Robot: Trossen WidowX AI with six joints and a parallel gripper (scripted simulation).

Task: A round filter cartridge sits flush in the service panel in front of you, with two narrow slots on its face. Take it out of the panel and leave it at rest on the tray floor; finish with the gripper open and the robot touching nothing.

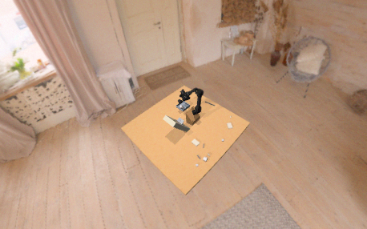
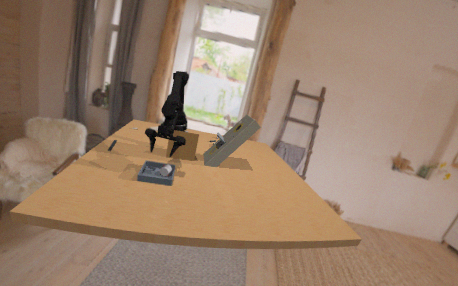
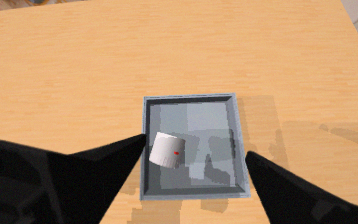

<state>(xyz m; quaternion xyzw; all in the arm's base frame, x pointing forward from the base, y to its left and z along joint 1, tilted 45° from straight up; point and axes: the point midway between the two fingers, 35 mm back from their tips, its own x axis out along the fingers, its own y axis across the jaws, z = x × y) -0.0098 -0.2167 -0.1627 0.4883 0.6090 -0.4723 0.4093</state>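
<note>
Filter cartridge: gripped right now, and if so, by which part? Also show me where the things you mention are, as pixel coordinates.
Nothing is held. The gripper (image 1: 181,99) (image 2: 164,151) (image 3: 195,147) is open above the tray (image 1: 179,107) (image 2: 156,181) (image 3: 195,196); the cartridge (image 2: 166,170) (image 3: 167,150) lies in the tray, clear of both fingers.

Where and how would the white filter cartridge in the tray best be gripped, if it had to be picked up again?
I would come from above with the open gripper and pinch the middle of its curved wall. The filter cartridge looks like a short cylinder lying on its side. It lies near one wall of the tray, so finger room there is probably tight.
</note>
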